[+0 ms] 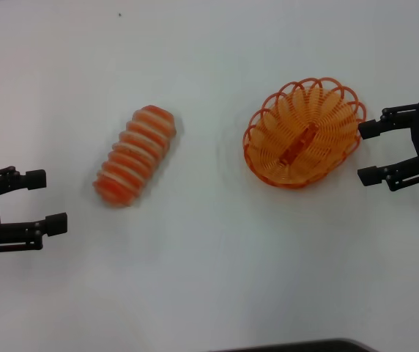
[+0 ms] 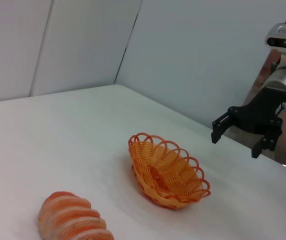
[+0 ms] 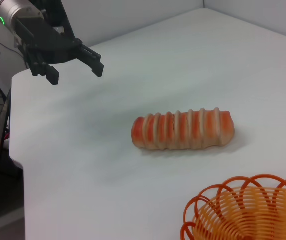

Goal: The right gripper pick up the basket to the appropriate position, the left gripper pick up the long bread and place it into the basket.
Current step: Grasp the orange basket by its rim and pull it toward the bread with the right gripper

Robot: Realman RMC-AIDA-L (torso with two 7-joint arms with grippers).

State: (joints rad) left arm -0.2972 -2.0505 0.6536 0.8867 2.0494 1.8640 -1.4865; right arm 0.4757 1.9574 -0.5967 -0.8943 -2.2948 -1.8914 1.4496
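Note:
The orange wire basket (image 1: 305, 133) sits empty on the white table at the right; it also shows in the left wrist view (image 2: 167, 171) and the right wrist view (image 3: 248, 210). My right gripper (image 1: 368, 152) is open just beside the basket's right rim, not touching it; it shows in the left wrist view (image 2: 237, 136). The long bread (image 1: 135, 155) lies slanted at centre left, also seen in the left wrist view (image 2: 73, 220) and the right wrist view (image 3: 183, 130). My left gripper (image 1: 50, 202) is open, apart from the bread at the far left; it shows in the right wrist view (image 3: 75, 70).
The white table (image 1: 209, 279) has bare surface between bread and basket and in front of both. A dark edge (image 1: 297, 346) lies at the table's near side. Grey wall panels (image 2: 83, 45) stand behind the table.

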